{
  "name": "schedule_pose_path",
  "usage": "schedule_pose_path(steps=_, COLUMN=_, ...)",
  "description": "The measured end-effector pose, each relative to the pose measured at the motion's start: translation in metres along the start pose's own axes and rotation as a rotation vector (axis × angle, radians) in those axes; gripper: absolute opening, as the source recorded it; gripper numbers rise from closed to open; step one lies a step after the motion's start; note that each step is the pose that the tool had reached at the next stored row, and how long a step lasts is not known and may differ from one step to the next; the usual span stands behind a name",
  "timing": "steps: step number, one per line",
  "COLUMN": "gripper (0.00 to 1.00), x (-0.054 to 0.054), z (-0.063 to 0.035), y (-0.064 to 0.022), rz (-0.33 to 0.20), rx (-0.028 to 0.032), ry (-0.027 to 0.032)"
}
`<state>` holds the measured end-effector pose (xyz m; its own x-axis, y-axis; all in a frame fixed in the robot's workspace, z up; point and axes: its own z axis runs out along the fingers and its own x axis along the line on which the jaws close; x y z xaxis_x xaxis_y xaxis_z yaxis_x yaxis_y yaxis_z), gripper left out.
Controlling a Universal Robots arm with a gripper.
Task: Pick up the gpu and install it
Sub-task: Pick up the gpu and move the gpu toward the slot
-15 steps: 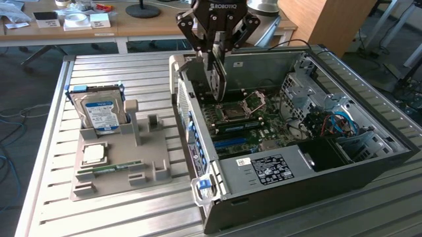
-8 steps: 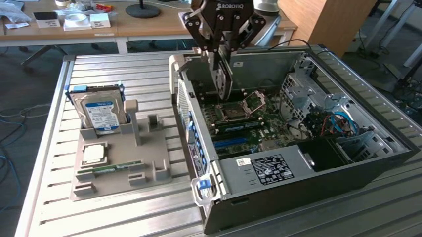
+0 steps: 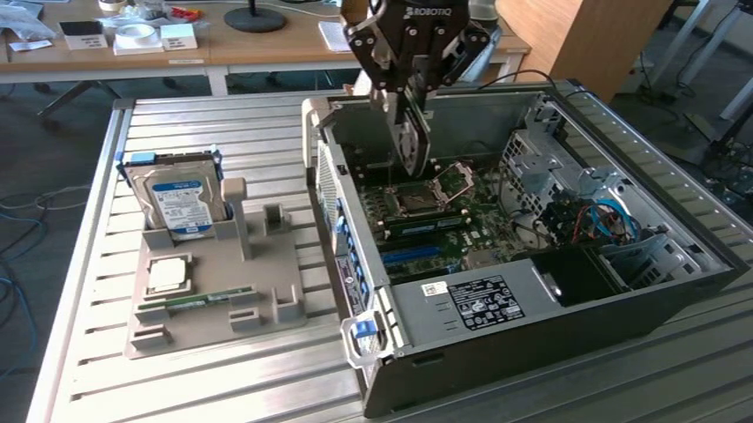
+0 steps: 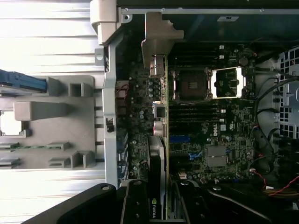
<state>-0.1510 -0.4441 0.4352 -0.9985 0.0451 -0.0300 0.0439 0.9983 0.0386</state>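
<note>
Pincer [image 3: 398, 99] clamped on gpu [image 3: 408, 145], card upright, edge-on over motherboard [image 3: 471, 211] inside open case [image 3: 530, 352], near its tray-side edge.

On the exterior feed the gripper [image 3: 403, 110] is black all over, with white ROBOTIQ lettering across its body; its linked fingers [image 4: 135, 205] are matte black, with round pivot bolts at the joints

- "ROBOTIQ" – white letters on the black gripper [image 3: 401, 99], up near its top.
- "NVIDIA" – with a small green sign beside it, on the edge of the gpu [image 4: 158, 154].
- The white sticker on the power supply [image 3: 477, 300] has tiny print, too small to read.
- The blue-and-white sticker on the hard drive [image 3: 176, 203] is also too small to read.
</note>
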Motion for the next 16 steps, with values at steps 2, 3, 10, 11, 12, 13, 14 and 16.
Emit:
schedule_pose_path(steps=2, gripper=0.27, x=-0.005, z=0.0002, y=0.0002, rz=0.000, rx=-0.0001, ry=-0.0001)
schedule_pose_path(steps=3, gripper=0.27, x=-0.007, z=0.0003, y=0.0003, rz=0.000, rx=-0.0001, ry=-0.0001)
schedule_pose_path(steps=10, gripper=0.27, x=-0.022, z=0.0008, y=0.0010, rz=0.000, rx=-0.0001, ry=-0.0001)
schedule_pose_path(steps=11, gripper=0.27, x=-0.024, z=0.0008, y=0.0010, rz=0.000, rx=-0.0001, ry=-0.0001)
schedule_pose_path(steps=12, gripper=0.27, x=-0.025, z=0.0008, y=0.0011, rz=0.000, rx=0.0000, ry=0.0000)
schedule_pose_path(steps=13, gripper=0.27, x=-0.026, z=0.0009, y=0.0012, rz=0.000, rx=0.0000, ry=0.0000)
schedule_pose_path(steps=14, gripper=0.27, x=-0.028, z=0.0009, y=0.0013, rz=0.000, rx=0.0000, ry=0.0000)
schedule_pose_path(steps=16, gripper=0.27, x=-0.032, z=0.0010, y=0.0014, rz=0.000, rx=0.0000, ry=0.0000)
